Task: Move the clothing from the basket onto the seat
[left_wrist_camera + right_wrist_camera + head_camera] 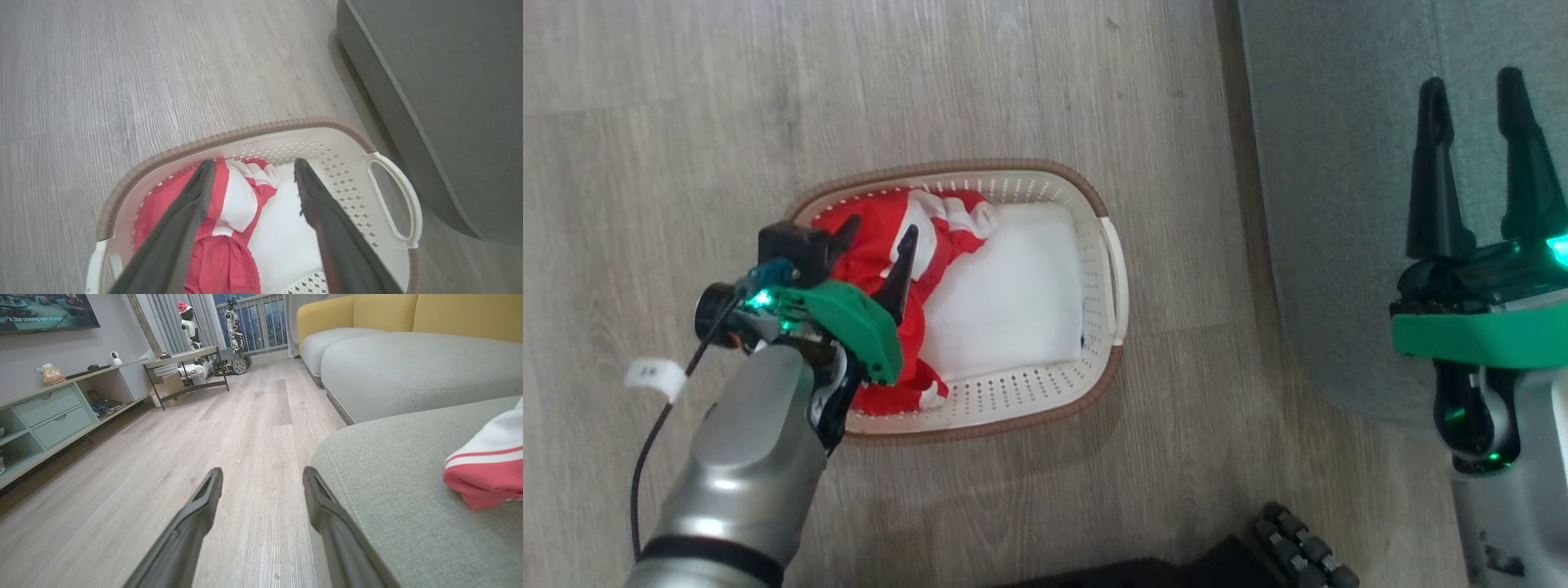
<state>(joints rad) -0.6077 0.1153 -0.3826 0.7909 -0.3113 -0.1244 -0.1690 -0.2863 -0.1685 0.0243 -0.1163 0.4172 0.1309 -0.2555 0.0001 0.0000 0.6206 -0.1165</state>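
Left claw (pixel 882 225) (pixel 254 162): nearest item, on a silver forearm with a green wrist housing. Its two dark fingers stand apart with nothing between them, poised over the left end of the basket, directly above the red cloth. Whether the tips touch the fabric cannot be told.

Floor (pixel 1013 82): pale grey wood-look planks.

Seat (pixel 1323 163) (pixel 388 498): grey-green fabric cushion with a rounded corner and a stitched seam along the edge. It lies to the robot's right of the basket.

Basket (pixel 1013 394) (pixel 245 132): oval and cream-white, with perforated walls, a brown woven-look rim and white side handles. It stands on the floor near the seat, with a strip of floor between them.

White sheet (pixel 1013 294) (pixel 286 237): flat, lining the basket bottom, bare over the right half.

Clothing (pixel 870 257) (pixel 237 200): red with white panels and trim, crumpled in the left half of the basket on top of the sheet.

Red-and-white garment (pixel 486 473): one piece, red with a white striped band, lying on the seat back from its rounded corner.

Right claw (pixel 1472 78) (pixel 263 470): fingers apart and empty, held at the seat's edge, clear of the garment.
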